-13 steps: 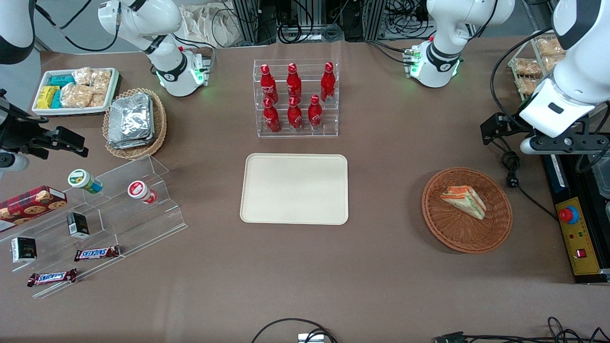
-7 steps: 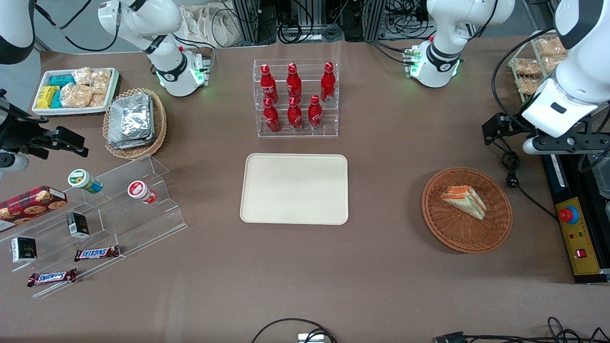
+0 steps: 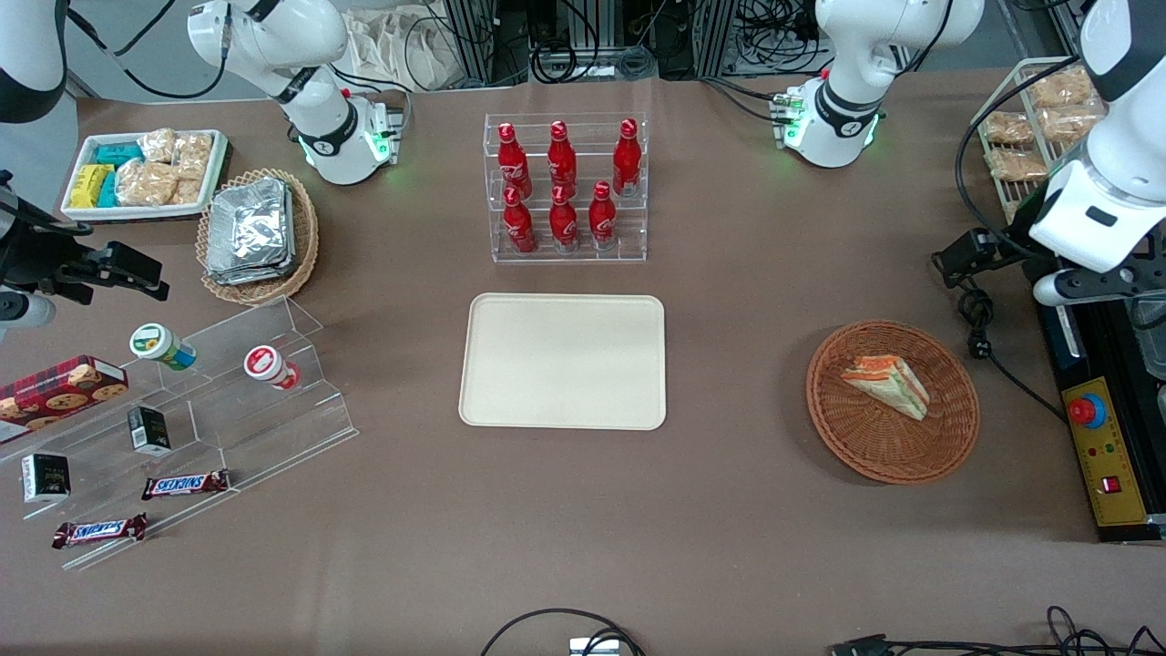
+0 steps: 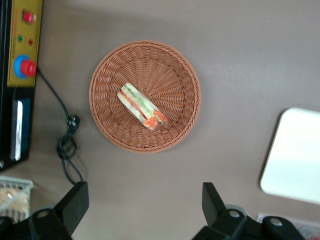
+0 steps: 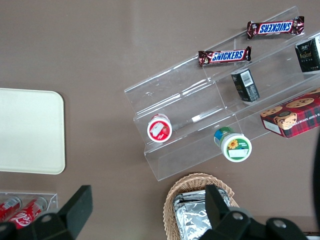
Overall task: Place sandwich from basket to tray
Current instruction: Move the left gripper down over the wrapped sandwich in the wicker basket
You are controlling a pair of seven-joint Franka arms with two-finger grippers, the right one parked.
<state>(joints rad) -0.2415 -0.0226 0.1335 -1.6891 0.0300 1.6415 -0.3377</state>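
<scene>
The sandwich (image 3: 885, 385) lies in the round orange-brown basket (image 3: 947, 437), roughly at its middle, resting on the woven bottom with its orange and green filling layers showing along one long edge. In the left wrist view the same sandwich (image 4: 142, 106) sits as a slanted wedge inside the basket (image 4: 175, 131), clear of the basket's rim all round.

The basket stands on the brown table (image 3: 729, 510), toward the working arm's end. The tray (image 3: 563, 360) lies flat on the table well apart from the basket, toward the parked arm's end from it, and nothing rests on it. A corner of the tray (image 4: 295, 155) also shows in the left wrist view.

The hand (image 4: 145, 207) hangs in the air above the table, beside the basket and farther from the front camera than the basket. Its two black fingers (image 4: 75, 202) stand wide apart and grip nothing; the gap between them is much narrower than the basket. In the front view the hand (image 3: 1089, 284) is above the table's edge, near a black cable (image 3: 979, 328) that lies just beside the basket.

A yellow control box (image 3: 1102, 451) with a red button sits beside the basket at the table's edge.
</scene>
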